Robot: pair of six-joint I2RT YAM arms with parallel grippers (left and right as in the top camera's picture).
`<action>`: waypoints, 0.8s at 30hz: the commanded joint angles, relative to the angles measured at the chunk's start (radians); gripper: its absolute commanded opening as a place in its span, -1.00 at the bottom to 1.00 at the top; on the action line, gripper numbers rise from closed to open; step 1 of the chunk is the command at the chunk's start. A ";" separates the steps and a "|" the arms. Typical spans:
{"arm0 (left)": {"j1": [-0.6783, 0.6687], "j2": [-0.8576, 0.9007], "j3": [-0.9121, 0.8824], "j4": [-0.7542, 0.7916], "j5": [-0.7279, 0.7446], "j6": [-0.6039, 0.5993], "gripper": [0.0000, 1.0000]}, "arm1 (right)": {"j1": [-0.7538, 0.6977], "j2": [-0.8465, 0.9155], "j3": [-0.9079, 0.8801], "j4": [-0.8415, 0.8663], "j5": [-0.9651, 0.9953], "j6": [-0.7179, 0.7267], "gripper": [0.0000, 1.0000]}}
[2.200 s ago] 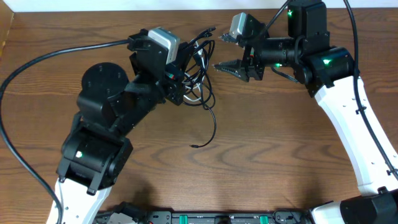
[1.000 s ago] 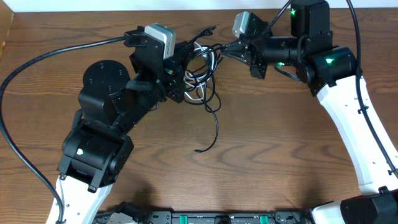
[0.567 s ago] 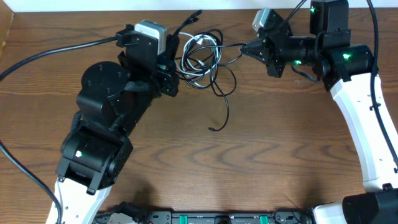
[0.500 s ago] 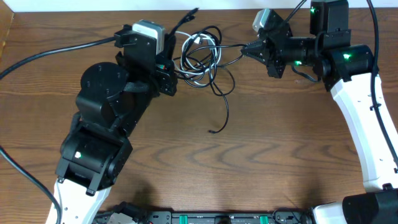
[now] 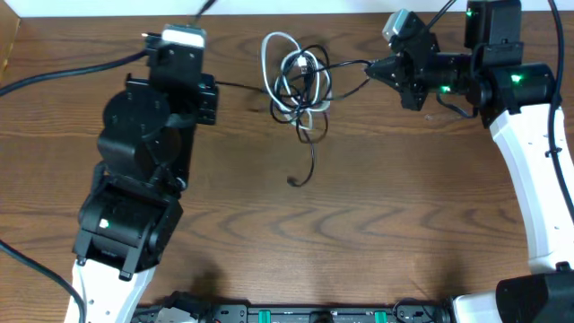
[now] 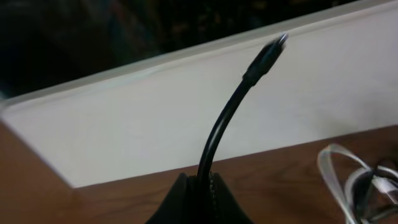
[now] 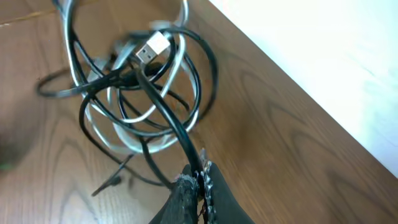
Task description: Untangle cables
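Now | left tool (image 6: pixel 200 184) pinched on black cable (image 6: pixel 221 123) | right tool (image 7: pixel 198 178) likewise | tangled cables (image 5: pixel 303 70) between them

the cables (image 5: pixel 298 79) hung in a tangled knot in the air between the grippers. a white cable (image 5: pixel 265 67) looped through black ones, and one black tail (image 5: pixel 313 160) trailed toward the near edge.
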 commanded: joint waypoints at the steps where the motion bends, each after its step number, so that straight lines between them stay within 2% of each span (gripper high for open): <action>1: 0.050 -0.003 0.036 0.004 -0.014 -0.003 -0.85 | -0.035 0.000 0.016 -0.006 0.061 -0.004 -0.97; 9: 0.086 0.032 0.036 0.011 0.014 -0.010 -0.85 | -0.089 0.000 0.016 -0.087 0.227 -0.005 -0.98; 14: 0.087 0.040 0.036 0.010 0.028 -0.042 -0.85 | -0.122 0.000 0.016 -0.090 0.223 -0.004 -0.98; 17: 0.087 0.040 0.036 -0.010 0.162 -0.060 -0.82 | -0.121 0.000 0.016 -0.091 0.158 -0.005 -0.98; 18: 0.087 0.040 0.036 -0.015 0.212 -0.070 -0.76 | -0.120 0.000 0.016 -0.090 0.134 -0.005 -0.98; 19: 0.087 0.040 0.036 -0.018 0.261 -0.093 -0.56 | -0.119 0.000 0.016 -0.089 0.113 -0.004 -0.98; 22: 0.087 0.040 0.036 -0.022 0.421 -0.130 0.73 | -0.118 0.000 0.016 -0.081 0.039 -0.005 -0.98; 24: 0.087 0.040 0.036 -0.022 0.467 -0.142 0.75 | -0.115 0.000 0.016 -0.078 0.015 -0.003 -0.98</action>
